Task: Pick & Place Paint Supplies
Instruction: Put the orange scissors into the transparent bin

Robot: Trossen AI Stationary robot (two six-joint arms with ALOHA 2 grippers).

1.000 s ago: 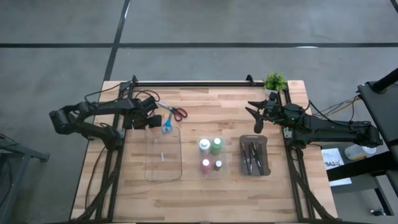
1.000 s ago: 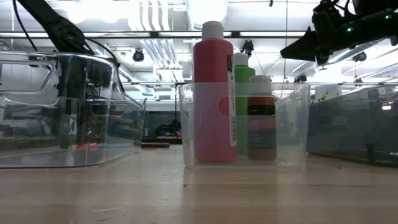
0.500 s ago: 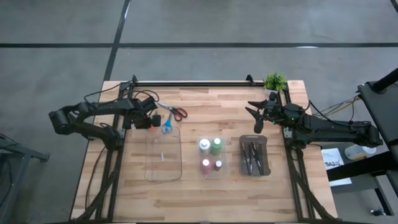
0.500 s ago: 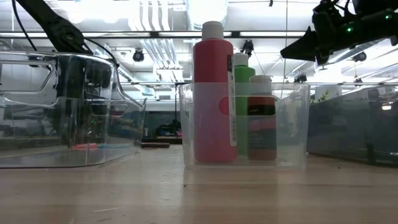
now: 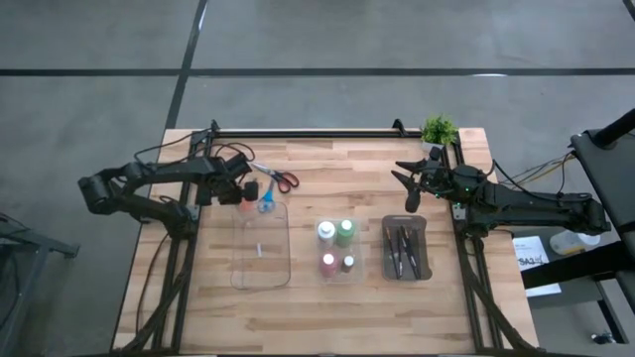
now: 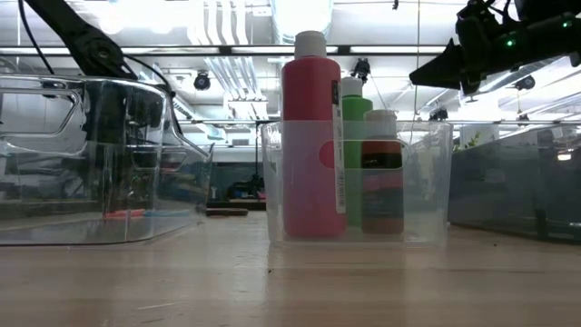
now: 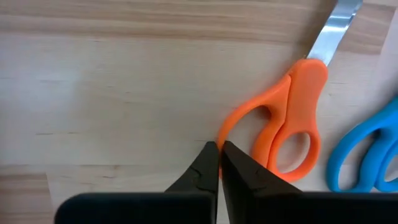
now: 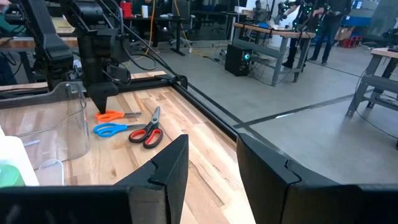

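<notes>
Three scissors lie flat on the wood at the table's far left: orange (image 7: 298, 118), blue (image 7: 360, 155) and red-handled (image 8: 148, 134). My left gripper (image 7: 219, 149) points down over the orange pair, shut at its handle ring. My right gripper (image 5: 410, 188) hangs above the table's far right, fingers apart, holding nothing. Paint bottles (image 5: 337, 248) stand in a small clear bin at mid-table. Dark paintbrushes (image 5: 402, 248) lie in a grey tray. My left gripper pinches the outer rim of one orange handle ring (image 7: 221, 132) between its two fingertips. The fingers come from above, pointing down. The scissors lie flat on the table, blade (image 7: 333, 31) pointing away.
A large clear tray (image 5: 261, 248) sits just nearer than the scissors. A small potted plant (image 5: 438, 129) stands at the far right corner. Bare wood lies between the scissors and the right gripper, and along the near edge.
My left gripper has shut onto the orange scissors' handle ring while staying in place. The scissors have not moved.
</notes>
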